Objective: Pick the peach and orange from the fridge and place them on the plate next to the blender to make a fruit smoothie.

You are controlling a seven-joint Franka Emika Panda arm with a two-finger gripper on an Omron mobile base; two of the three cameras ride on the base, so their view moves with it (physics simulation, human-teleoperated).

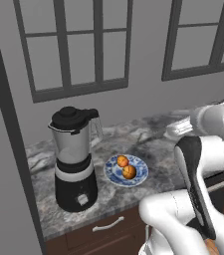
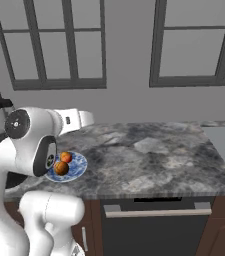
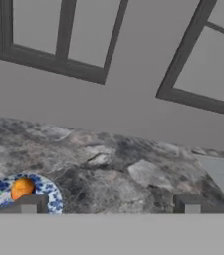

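Both fruits are sitting on the plate beside the blender: peach behind, orange in front. The gripper is hanging empty, fingers spread. It should be lifting clear without clipping anything. Marbled counter and windows are surrounding it.

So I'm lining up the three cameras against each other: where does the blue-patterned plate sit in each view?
Left base view: the plate is just below centre, right of the blender, carrying both fruits.
Right base view: the plate is at mid-left, partly behind the arm.
Hand view: the plate is at the bottom left, cut by the edge.
Shared landmark: the marbled counter below the windows.
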